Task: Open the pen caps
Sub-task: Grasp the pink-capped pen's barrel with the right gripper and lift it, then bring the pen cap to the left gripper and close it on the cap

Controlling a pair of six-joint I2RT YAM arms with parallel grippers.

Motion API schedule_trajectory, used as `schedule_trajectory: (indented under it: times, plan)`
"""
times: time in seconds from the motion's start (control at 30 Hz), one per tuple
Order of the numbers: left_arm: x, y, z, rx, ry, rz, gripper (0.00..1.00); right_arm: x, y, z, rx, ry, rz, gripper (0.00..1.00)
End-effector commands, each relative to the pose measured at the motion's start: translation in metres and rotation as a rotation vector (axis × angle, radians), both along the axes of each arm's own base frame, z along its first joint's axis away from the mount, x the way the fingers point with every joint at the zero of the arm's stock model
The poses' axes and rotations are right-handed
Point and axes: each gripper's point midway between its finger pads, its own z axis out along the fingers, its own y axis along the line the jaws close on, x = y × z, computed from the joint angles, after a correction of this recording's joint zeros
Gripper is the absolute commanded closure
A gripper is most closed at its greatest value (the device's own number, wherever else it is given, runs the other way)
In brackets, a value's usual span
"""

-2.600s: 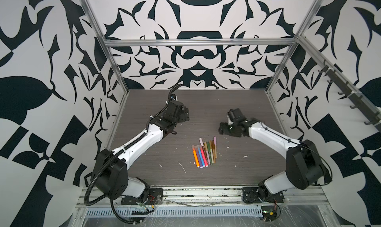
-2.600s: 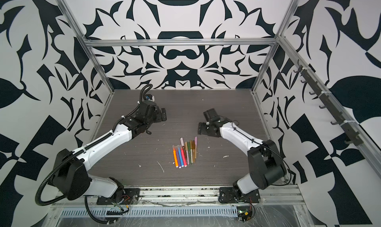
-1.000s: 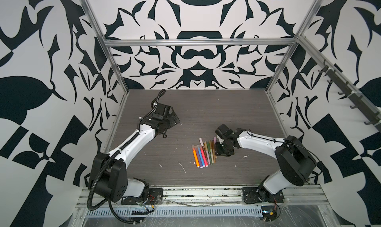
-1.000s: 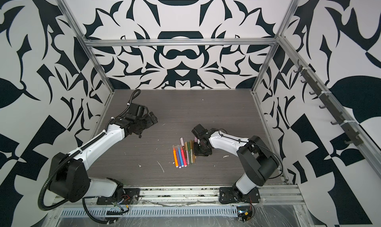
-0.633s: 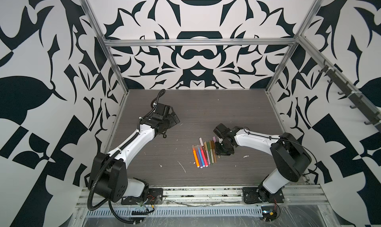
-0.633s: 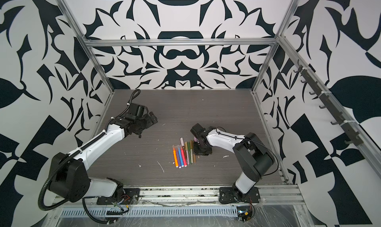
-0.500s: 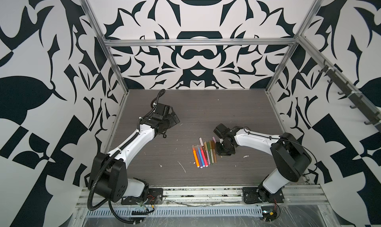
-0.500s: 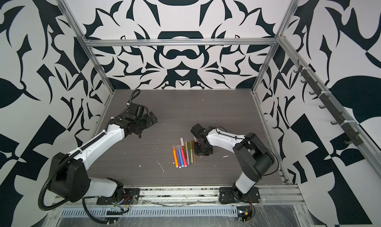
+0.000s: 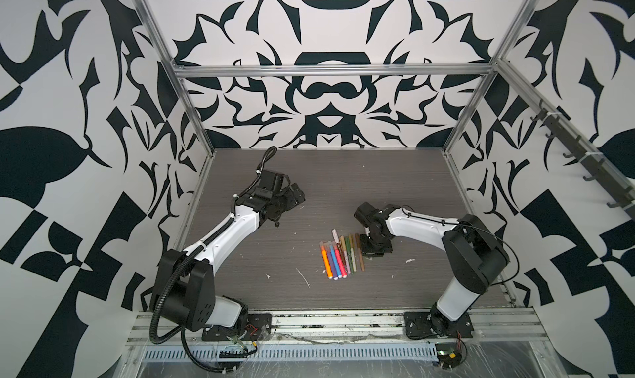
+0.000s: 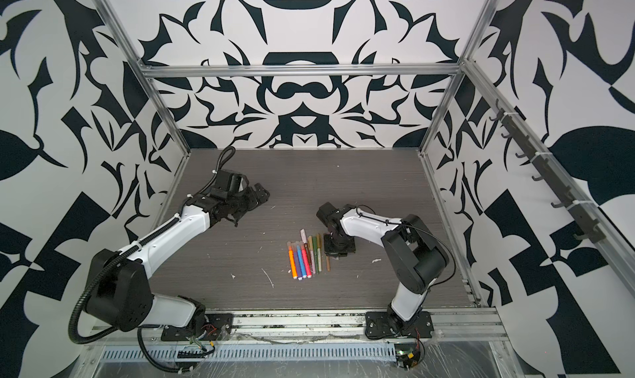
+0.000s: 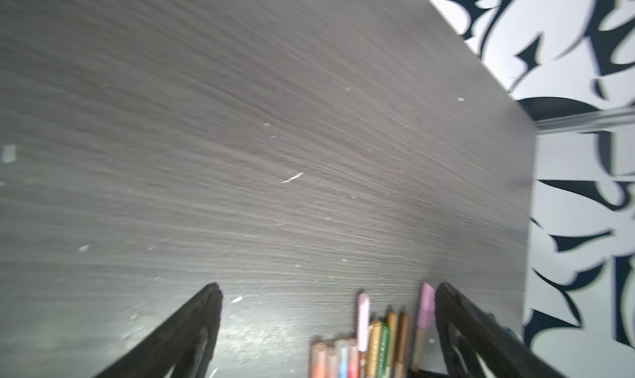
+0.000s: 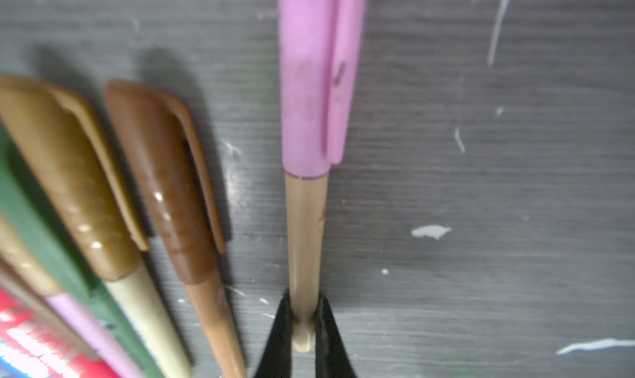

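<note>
right gripper (image 12: pixel 304 319) is clenched on the tan barrel (image 12: pixel 304 228) of the end pen, right at its rounded tail; that pen lies flat on the table (image 9: pixel 343 187) at the right end of the row of pens (image 9: pixel 338 256), a clear gap from the brown cap (image 12: pixel 165 173) next door; left gripper (image 9: pixel 292 197) gapes wide, holds nothing, hovers well apart toward the back left

step as I read it: barrel secured, cap not off yet; suggestions:
- grip sits far out on a slim glossy taper, so I'd expect swivel or slip; lift slowly and keep the pen level
- clear the neighbours before any turn, or the clip could snag the brown cap
- bring the left jaws across the pink cap (image 12: pixel 309 84), squeezing its round body rather than the clip
- pull straight along the pen's axis; no bending

looks: cap is opaque pink-lilac, matte, a few dark smudges; moulded clip runs its full length; clearly fatter than the barrel; seated fully home, thin seam line at the joint; ochre cap (image 12: pixel 68 159) and brown one alongside are also on
</note>
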Motion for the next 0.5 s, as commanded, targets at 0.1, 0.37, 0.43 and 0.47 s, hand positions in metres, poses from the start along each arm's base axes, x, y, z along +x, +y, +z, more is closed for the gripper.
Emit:
schedule_trajectory:
  times: [0.1, 0.37, 0.43, 0.47]
  plan:
    - [0.007, -0.032, 0.022, -0.114, -0.029, -0.110, 0.01, 0.047, -0.026, 0.042, 0.046, -0.067, 0.021, 1.00]
    - [0.012, -0.105, 0.029, -0.349, 0.125, -0.336, 0.14, 0.082, 0.028, 0.137, 0.511, -0.099, 0.144, 1.00]
    - [0.012, -0.123, 0.022, -0.386, 0.180, -0.374, 0.14, 0.081, 0.044, 0.149, 0.606, -0.052, 0.150, 1.00]
    - [0.012, -0.130, 0.019, -0.387, 0.197, -0.383, 0.14, 0.081, 0.051, 0.153, 0.645, -0.035, 0.140, 1.00]
